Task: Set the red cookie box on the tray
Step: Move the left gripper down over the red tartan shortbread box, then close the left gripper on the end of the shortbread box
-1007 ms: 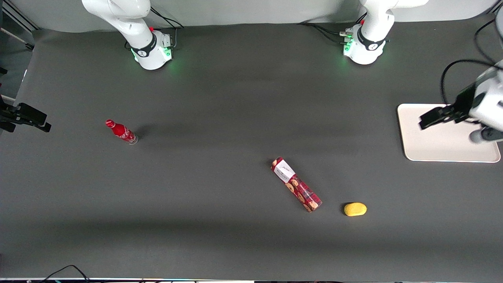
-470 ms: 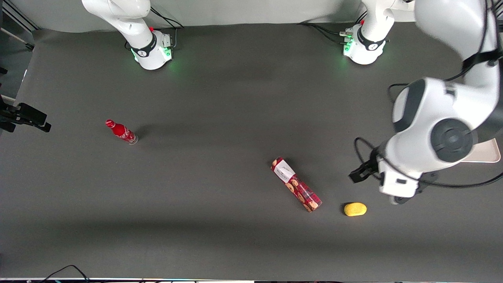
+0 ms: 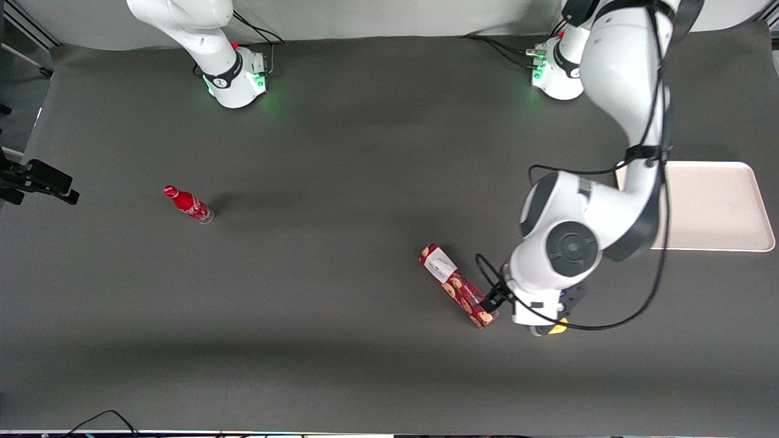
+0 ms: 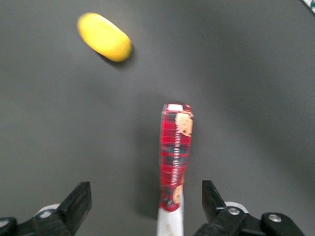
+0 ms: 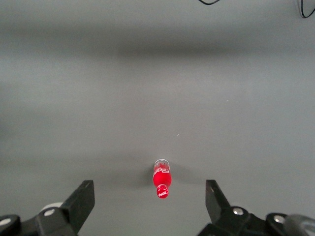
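1. Red cookie box [image 3: 458,286] lies flat on the dark table [image 3: 341,182], diagonal, white label end farther from the front cam.
2. Gripper [image 3: 490,299] hovers above the box's cookie-print end, jaws spread wide, nothing pinched; box sits between the fingers [image 4: 78,203] in wrist view.
3. Yellow object [image 4: 104,37] just beside that same box end.
4. Tray [image 3: 712,207] well apart from box, toward the working arm's end.
5. Small red bottle [image 3: 187,204] well apart from box, toward parked arm's end.
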Robot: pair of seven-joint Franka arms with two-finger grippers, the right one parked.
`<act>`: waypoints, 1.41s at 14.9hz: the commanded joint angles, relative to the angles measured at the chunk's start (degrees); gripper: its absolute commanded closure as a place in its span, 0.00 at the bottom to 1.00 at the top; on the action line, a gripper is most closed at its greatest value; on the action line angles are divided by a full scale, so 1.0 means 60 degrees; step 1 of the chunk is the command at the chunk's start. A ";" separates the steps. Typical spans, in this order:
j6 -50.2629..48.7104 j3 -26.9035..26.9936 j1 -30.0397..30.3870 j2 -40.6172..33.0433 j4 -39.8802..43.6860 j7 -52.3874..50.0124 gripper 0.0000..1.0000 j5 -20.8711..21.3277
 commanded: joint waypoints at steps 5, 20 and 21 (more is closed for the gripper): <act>0.2224 0.0174 -0.0745 0.1181 -0.0578 -0.0969 0.00 -0.0108; 0.3064 0.0130 -0.1009 0.1709 -0.0831 -0.1438 0.79 0.0009; 0.3078 0.0130 -0.1009 0.1709 -0.0831 -0.1438 0.86 0.0024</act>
